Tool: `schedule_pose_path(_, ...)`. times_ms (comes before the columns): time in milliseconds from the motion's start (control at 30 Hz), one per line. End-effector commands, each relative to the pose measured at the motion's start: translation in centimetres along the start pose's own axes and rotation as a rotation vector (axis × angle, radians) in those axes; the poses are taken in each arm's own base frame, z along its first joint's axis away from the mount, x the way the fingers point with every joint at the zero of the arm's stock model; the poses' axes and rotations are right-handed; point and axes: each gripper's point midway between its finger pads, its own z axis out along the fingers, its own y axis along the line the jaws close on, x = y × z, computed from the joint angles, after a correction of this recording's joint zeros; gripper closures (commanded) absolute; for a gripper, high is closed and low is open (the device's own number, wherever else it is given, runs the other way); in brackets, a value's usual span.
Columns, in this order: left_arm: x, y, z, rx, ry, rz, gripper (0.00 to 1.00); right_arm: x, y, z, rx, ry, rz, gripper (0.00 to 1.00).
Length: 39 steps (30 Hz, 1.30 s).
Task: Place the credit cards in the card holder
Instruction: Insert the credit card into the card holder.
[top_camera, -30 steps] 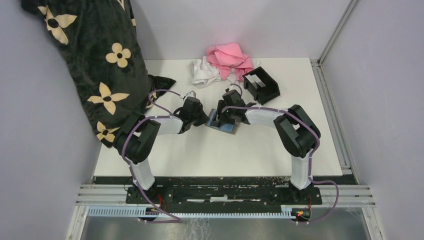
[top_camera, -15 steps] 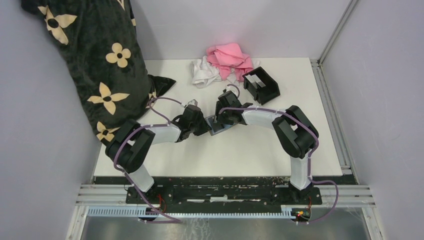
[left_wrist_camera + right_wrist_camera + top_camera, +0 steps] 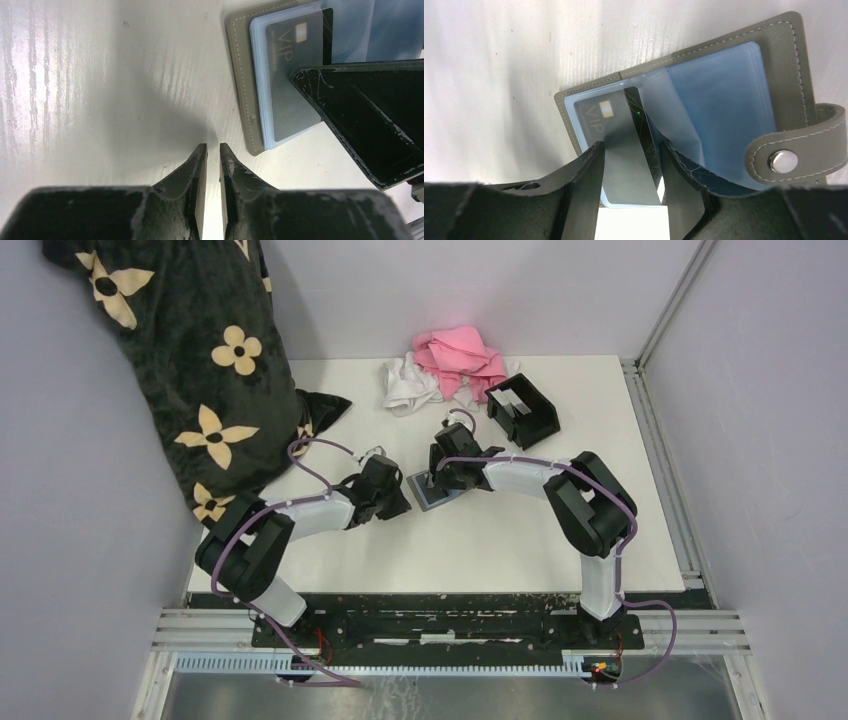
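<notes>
A grey folding wallet (image 3: 426,496) lies open mid-table, showing blue plastic sleeves (image 3: 724,100). In its left page sits a grey credit card marked VIP (image 3: 616,145) (image 3: 295,85), with a dark card (image 3: 644,135) slanting out beneath it. My right gripper (image 3: 440,478) (image 3: 630,145) is open, its fingers standing either side of these cards, one fingertip (image 3: 305,80) resting on the VIP card's face. My left gripper (image 3: 397,502) (image 3: 212,146) hovers over bare table just left of the wallet (image 3: 240,75), jaws a narrow slit apart and empty. The black card holder (image 3: 523,410) stands far right, apart.
A pink cloth (image 3: 458,353) and a white cloth (image 3: 408,385) lie at the table's back. A dark flowered blanket (image 3: 190,370) hangs over the left side. The wallet's snap strap (image 3: 789,160) sticks out on its right.
My left gripper has pulled back from the wallet toward the near left and its jaws have parted slightly. The wallet and my right gripper have turned a little.
</notes>
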Motion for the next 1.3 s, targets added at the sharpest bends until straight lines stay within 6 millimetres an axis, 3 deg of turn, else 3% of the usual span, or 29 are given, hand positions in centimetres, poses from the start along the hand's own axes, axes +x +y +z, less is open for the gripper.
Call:
schedule_pose_path(0,-1.2,0.5,-0.2,-0.029,-0.056,-0.018,0.77,9.6,-8.3,-0.7,0.265,0.308,-0.091,0.47)
schedule_pose_path(467,-0.2,0.9,2.5,-0.057,-0.011,-0.012,0.78,10.2,-6.5,-0.6,0.236,0.325,-0.169,0.42)
schedule_pose_path(833,0.1,1.1,3.1,-0.053,-0.008,-0.01,0.78,10.7,-5.3,-0.3,0.233,0.336,-0.213,0.35)
schedule_pose_path(1267,0.9,1.8,3.2,-0.042,0.006,-0.025,0.79,11.7,-5.2,0.0,0.289,0.354,-0.268,0.38)
